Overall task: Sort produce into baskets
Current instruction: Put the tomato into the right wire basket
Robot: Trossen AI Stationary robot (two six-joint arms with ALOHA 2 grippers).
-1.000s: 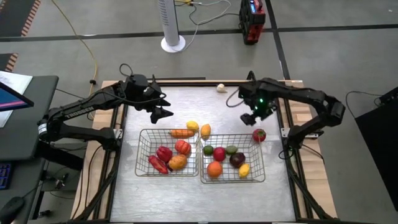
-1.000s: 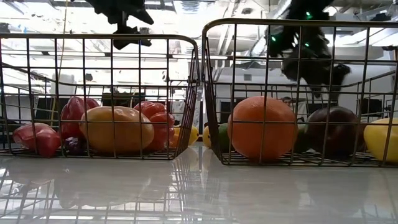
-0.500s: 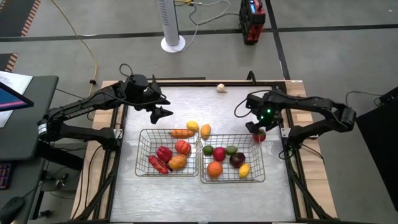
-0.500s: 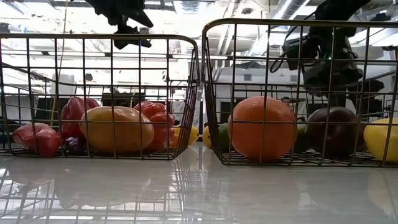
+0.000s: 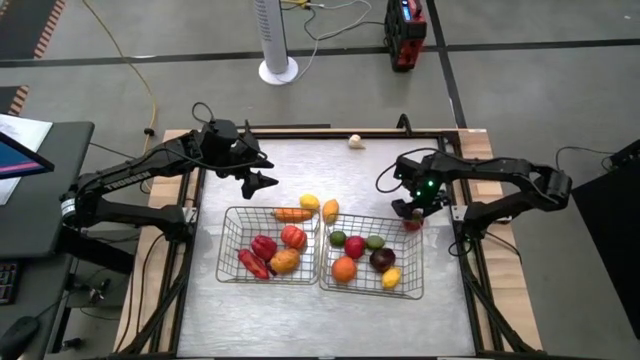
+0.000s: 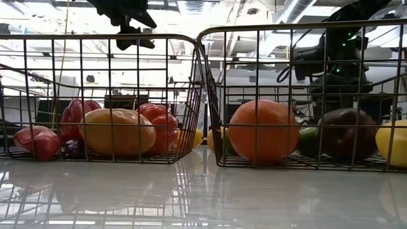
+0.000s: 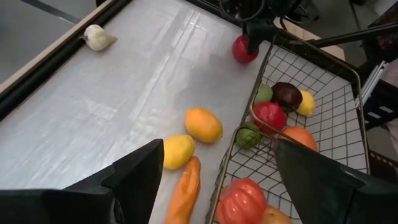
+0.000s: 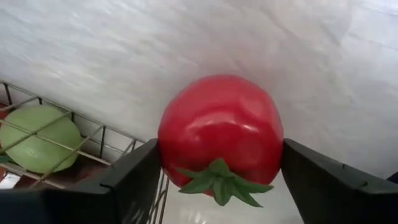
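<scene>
I've got R gripper (image 5: 412,212) down at right basket's (image 5: 371,293) far right corner, fingers straddling red tomato (image 8: 219,134) on table, grip uncertain. L gripper (image 5: 259,172) spread wide, hovering behind left basket (image 5: 228,278).

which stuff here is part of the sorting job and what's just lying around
Job: left basket, right basket, tomato between right gripper fingers, carrot, two lemons, garlic.
Lying about: fan base, red box, yellow cable.
</scene>
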